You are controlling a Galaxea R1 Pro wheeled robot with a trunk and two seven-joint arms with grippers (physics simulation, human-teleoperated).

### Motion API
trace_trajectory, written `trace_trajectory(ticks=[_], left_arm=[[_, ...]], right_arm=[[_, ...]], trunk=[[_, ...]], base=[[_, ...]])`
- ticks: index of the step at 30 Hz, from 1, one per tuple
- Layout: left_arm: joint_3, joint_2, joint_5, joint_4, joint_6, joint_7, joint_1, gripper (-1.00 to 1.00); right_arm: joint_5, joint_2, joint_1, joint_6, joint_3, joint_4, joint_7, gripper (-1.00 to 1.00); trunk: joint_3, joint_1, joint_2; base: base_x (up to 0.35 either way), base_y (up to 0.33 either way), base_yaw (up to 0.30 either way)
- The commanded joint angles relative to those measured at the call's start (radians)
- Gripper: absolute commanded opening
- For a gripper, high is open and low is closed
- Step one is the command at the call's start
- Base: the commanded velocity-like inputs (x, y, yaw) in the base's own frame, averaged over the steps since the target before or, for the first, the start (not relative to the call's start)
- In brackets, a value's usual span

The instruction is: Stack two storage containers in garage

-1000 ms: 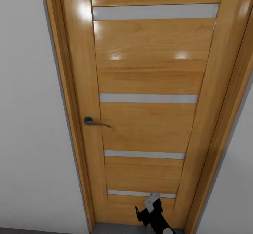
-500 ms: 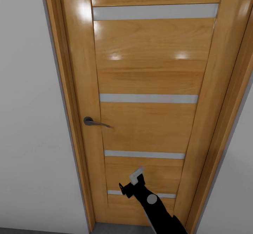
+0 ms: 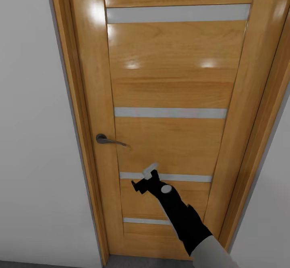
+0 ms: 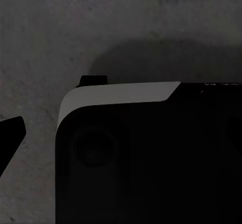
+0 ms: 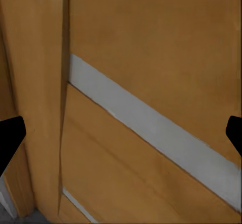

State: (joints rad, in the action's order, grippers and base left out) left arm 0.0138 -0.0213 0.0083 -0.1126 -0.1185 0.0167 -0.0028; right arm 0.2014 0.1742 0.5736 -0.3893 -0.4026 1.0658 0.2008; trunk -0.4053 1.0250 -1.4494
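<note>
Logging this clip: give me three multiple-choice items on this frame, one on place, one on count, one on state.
1. The door handle sits toward which edge of the door in the head view? A left B right C centre
2. How many pale horizontal strips cross the door? A two B four C six
3. The door is: A wide open B shut C missing

Answers: 1 A, the door handle is by the left stile. 2 B, four strips on the door. 3 B, its panel sits within the frame, ahead of the right gripper.
</note>
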Motion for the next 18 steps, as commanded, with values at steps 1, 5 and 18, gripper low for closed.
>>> trace_trajectory(ticks=[1, 5, 18], left_arm=[[0.001, 0.000, 0.001, 0.000, -0.003, 0.002, 0.000, 1.00], [0.001, 0.000, 0.001, -0.001, -0.003, 0.002, 0.000, 1.00], [0.001, 0.000, 0.001, -0.001, -0.003, 0.002, 0.000, 1.00]], right_arm=[[0.011, 0.000, 0.011, -0.007, 0.001, -0.008, 0.007, 1.00], [0.021, 0.000, 0.131, -0.015, -0.002, -0.135, 0.009, 1.00], [0.094, 0.000, 0.210, -0.016, -0.004, -0.221, 0.008, 1.00]], trunk=[[-0.001, 0.000, -0.001], [-0.001, 0.000, -0.001], [-0.001, 0.000, -0.001]], base=[[0.000, 0.000, 0.000], [0.000, 0.000, 0.000], [0.000, 0.000, 0.000]])
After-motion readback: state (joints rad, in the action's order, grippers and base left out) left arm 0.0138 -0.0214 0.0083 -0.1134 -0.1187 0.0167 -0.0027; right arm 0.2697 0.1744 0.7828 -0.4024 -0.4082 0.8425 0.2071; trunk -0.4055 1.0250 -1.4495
